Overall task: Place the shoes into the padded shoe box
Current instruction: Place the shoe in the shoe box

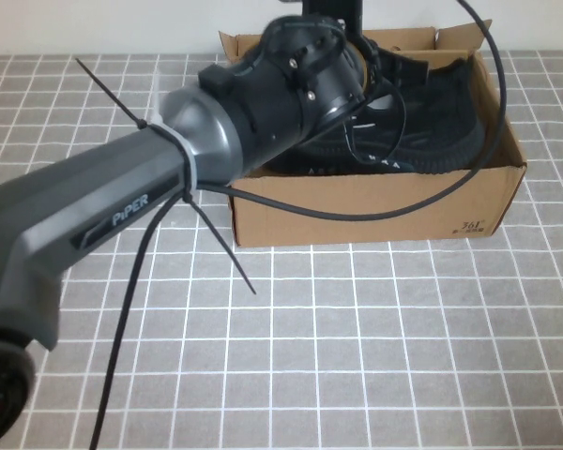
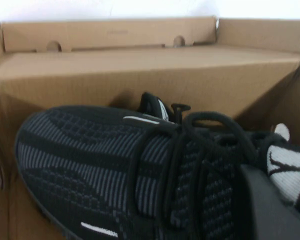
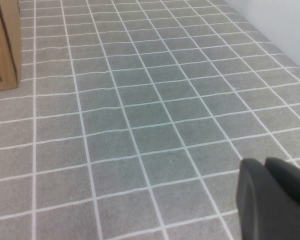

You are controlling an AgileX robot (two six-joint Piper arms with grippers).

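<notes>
High view frames are dominated by the left arm (image 1: 122, 211), which is stretched diagonally from the near left corner of the worktop toward the far edge; its grey forearm, marked PIPER, is bound with a white cable tie, and a black cable (image 1: 357, 214) is looped from it across the front of the padded shoe box (image 1: 375, 211); the wrist is angled down over the box's open top, so that the left gripper (image 2: 270, 210) is hidden behind it in this view. The grey tiled worktop (image 1: 357, 356) is seen under everything; the brown cardboard box is set near the far edge, a little right of centre, with its flaps upright and small black print at its front right corner. The shoes (image 1: 422, 131) are seen lying inside the box, black mesh with short white stripes. From the left wrist view one shoe (image 2: 115, 170) is seen filling the box floor, its laces and white tongue tab near a dark finger of the left gripper; whether that gripper is apart or clamped cannot be told. The right gripper (image 3: 275, 200) is held low over bare tiles, well apart from the box, a corner of which (image 3: 2, 45) is caught in its wrist view; it is closed.
</notes>
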